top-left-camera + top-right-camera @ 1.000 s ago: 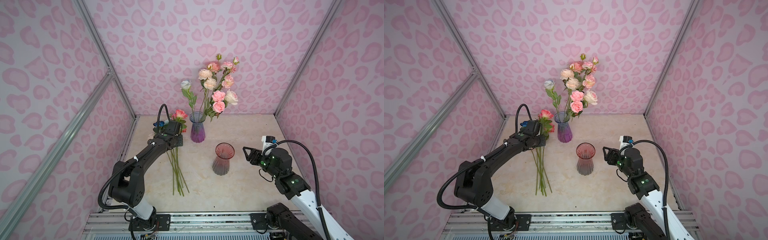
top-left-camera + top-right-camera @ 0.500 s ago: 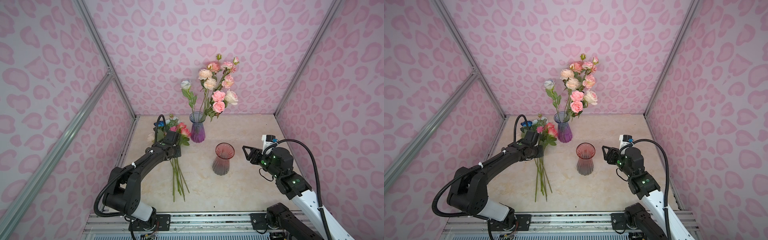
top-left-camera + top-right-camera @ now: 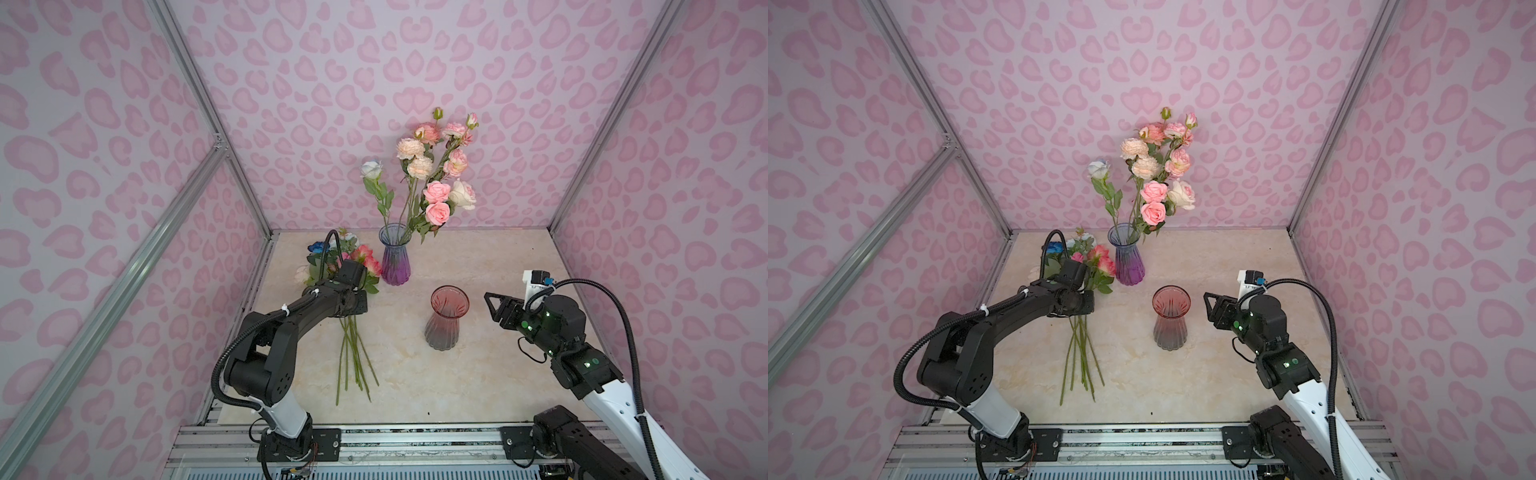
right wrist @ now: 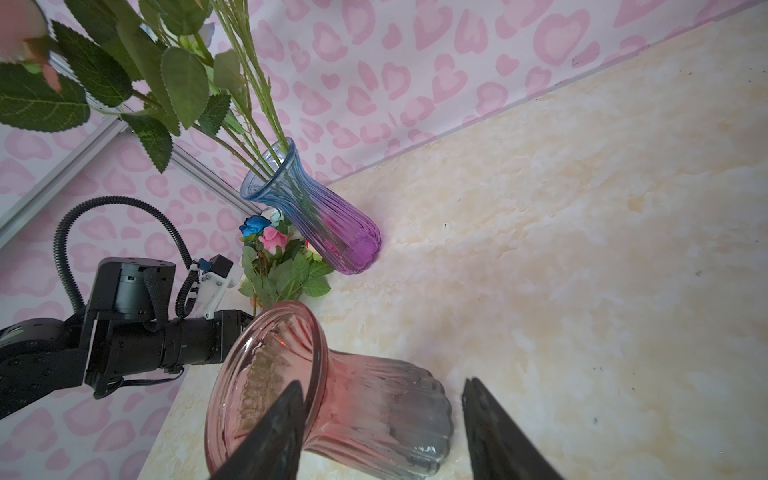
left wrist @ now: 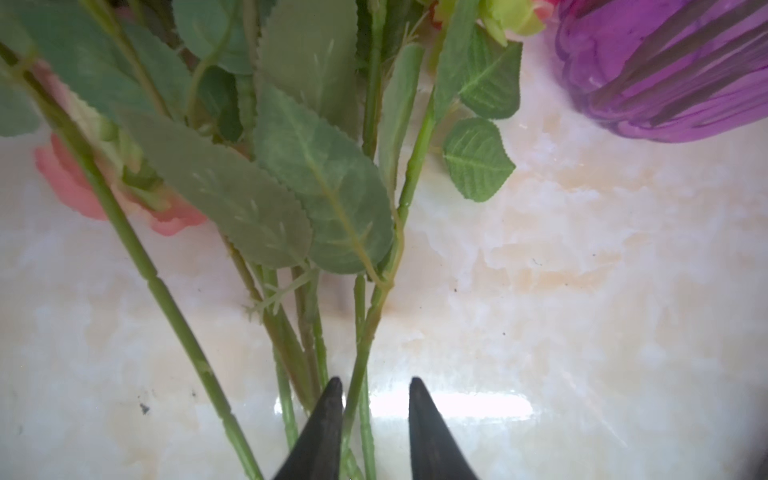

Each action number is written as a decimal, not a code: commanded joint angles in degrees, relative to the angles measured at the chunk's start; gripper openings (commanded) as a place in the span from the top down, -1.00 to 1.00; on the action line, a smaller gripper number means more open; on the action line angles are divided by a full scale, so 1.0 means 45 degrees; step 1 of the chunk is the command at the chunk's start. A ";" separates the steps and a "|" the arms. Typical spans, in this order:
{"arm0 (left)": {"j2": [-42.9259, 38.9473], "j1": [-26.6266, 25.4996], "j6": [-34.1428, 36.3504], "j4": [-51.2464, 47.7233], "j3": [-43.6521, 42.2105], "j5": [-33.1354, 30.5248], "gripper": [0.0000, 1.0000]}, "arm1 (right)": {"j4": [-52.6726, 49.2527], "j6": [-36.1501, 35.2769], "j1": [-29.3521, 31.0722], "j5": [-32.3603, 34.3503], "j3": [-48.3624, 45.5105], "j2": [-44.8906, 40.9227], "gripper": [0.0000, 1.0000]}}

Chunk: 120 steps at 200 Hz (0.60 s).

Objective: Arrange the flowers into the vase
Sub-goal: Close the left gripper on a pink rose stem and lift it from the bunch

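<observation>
the left fingers [image 5: 326, 415] stand a little apart, low over the loose flowers [image 3: 371, 261] lying on the tabletop [image 3: 478, 374] just beside the purple vase [image 3: 395, 262], with one green stem running between them. more blooms stand in that vase. the right fingers [image 4: 278, 424] hang apart near the red vase [image 3: 446, 320], clear of it.

Loose flowers [image 3: 369, 261] lie flat beside the upright purple vase [image 3: 395, 259] holding perhaps six stems [image 3: 436, 195]; red vase [image 3: 444, 322] stands apart.
</observation>
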 commanded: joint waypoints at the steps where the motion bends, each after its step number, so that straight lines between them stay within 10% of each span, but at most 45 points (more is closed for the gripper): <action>1: 0.0349 -0.0090 0.0345 -0.0263 0.0319 -0.0766 0.36 | 0.0309 -0.0121 0.0002 0.0120 -0.0098 0.0050 -0.24; 120: 0.1580 -0.0243 0.0805 -0.0796 0.1399 -0.1935 0.74 | 0.0299 -0.0255 0.0003 0.0209 -0.0002 0.0060 -0.25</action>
